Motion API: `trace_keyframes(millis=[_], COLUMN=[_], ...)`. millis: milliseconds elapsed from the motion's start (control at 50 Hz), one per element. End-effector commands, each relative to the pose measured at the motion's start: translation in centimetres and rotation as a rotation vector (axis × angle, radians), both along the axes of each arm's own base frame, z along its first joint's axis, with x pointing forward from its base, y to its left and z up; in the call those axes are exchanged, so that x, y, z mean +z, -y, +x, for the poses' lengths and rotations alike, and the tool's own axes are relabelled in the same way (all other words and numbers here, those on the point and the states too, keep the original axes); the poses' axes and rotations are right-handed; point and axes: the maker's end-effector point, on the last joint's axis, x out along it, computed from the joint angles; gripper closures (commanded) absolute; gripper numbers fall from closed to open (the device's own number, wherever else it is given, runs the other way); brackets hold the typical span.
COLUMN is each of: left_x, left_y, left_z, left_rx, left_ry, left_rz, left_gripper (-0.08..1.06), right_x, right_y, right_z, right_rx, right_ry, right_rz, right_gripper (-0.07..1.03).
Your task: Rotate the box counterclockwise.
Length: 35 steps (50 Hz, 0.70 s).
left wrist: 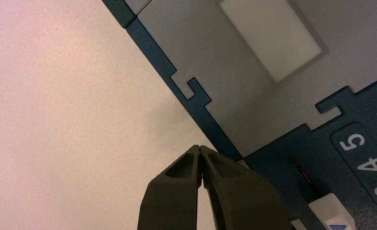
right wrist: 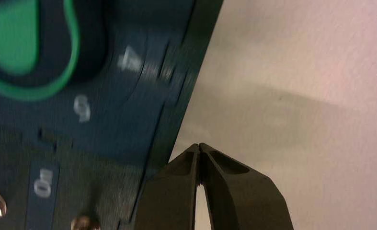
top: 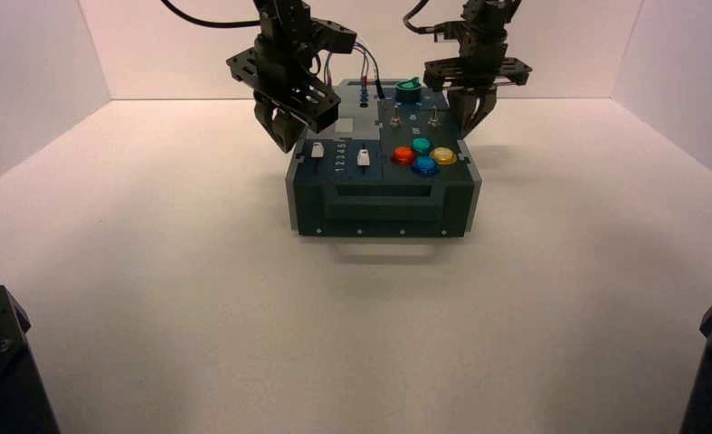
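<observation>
Plainly, the high view and the left wrist view show the white slider's (left wrist: 333, 211) numeral 5.

High view: from above and behind the arms, facing down and forward over the box (top: 384, 194) and the white surface (top: 243, 298) to the back wall (top: 388, 54); widest and farthest. Left wrist view: from the left arm's wrist, close over the box's left edge. Right wrist view: from the right arm's wrist, close over its right edge, by the green knob (top: 408, 90). Each wrist view shares its edge and adjoining surface with the high view.
</observation>
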Motion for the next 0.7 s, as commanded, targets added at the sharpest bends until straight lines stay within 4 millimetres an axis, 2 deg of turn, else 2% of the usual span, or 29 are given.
trace_keyframes(millis=[20, 180, 380, 580, 700], left_x=[1.8, 5.4, 9.5, 11.0, 11.8], left_y=[1.9, -0.4, -0.8, -1.2, -1.3], left_z=[-1.1, -0.2, -0.3, -0.9, -1.2], left_rx=[-0.052, 0.005, 0.02, 0.034, 0.044], left_ry=[0.034, 0.096, 0.171, 0.193, 0.206], left_rz=[-0.04, -0.085, -0.143, -0.166, -0.181], left_gripper=[1.01, 1.01, 1.01, 1.01, 1.01], right_x=[3.7, 6.5, 10.4, 12.6, 13.4], right_y=[-1.7, -1.4, -1.3, -1.0, -0.8], right_z=[-0.8, -2.5, -4.8, -7.4, -8.2], right_rx=[0.046, 0.037, 0.038, 0.044, 0.049], right_ry=[0.062, 0.092, 0.148, 0.173, 0.19], right_rz=[0.008, 0.023, 0.056, 0.076, 0.081], right_gripper=[0.99, 0.99, 0.99, 0.99, 0.99])
